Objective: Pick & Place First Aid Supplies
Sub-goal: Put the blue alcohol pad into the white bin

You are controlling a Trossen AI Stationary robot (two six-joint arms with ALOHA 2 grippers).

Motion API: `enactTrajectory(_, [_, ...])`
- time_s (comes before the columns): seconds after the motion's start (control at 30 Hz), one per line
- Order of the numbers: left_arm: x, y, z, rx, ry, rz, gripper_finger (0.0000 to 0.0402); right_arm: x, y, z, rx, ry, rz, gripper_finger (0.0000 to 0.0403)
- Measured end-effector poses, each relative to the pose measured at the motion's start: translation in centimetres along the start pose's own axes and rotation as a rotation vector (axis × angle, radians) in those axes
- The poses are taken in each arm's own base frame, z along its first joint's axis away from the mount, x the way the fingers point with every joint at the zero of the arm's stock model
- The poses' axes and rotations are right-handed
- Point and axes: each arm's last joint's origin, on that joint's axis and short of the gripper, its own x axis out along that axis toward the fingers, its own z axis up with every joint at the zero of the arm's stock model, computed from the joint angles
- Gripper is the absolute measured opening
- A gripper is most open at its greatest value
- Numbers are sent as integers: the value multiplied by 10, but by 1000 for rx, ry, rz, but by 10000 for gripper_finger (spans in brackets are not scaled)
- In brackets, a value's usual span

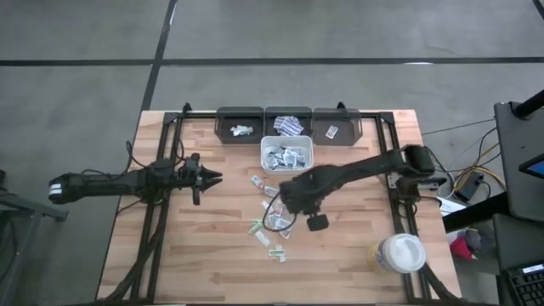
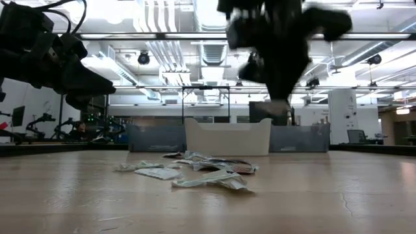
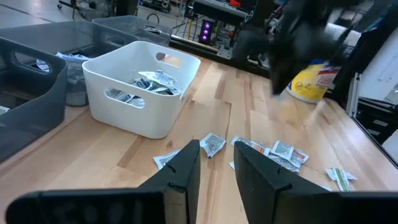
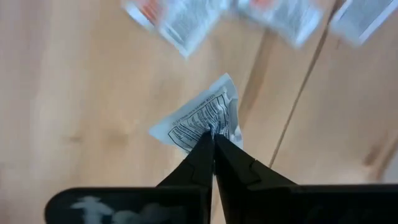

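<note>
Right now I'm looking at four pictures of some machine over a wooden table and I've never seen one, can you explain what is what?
It is a robot with two dark arms at a wooden table. One picture looks down from above, one looks level across the tabletop, and two come from cameras on the wrists. The right gripper, jaws shut, pinches a small white printed sachet. The left gripper waits with its jaws apart at the table's left side. More loose sachets lie scattered mid-table. Behind them stand a white bin holding sachets and three dark bins. A white round tub sits near the right corner.
</note>
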Motion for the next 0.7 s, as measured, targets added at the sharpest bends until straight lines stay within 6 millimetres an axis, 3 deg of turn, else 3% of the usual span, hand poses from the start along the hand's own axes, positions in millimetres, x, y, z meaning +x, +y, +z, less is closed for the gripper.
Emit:
enactTrajectory(0.13, [0,0,0,0,0,1,94,-36,-6,3,-13,-176,-46,8])
enactTrajectory(0.27, [0,0,0,1,0,0,94,-79,-24,7,84,-473,-244,8])
enactTrajectory(0.37, [0,0,0,0,1,1,94,-98,-40,9,191,-601,-433,8])
enactTrajectory(0.5, [0,0,0,-1,1,0,94,-109,-64,2,334,-620,-653,8])
enactTrajectory(0.57, [0,0,0,-8,0,0,94,-109,-76,-2,373,-595,-666,8])
enactTrajectory(0.7, [0,0,0,-10,0,0,94,-86,-97,-9,453,-467,-589,8])
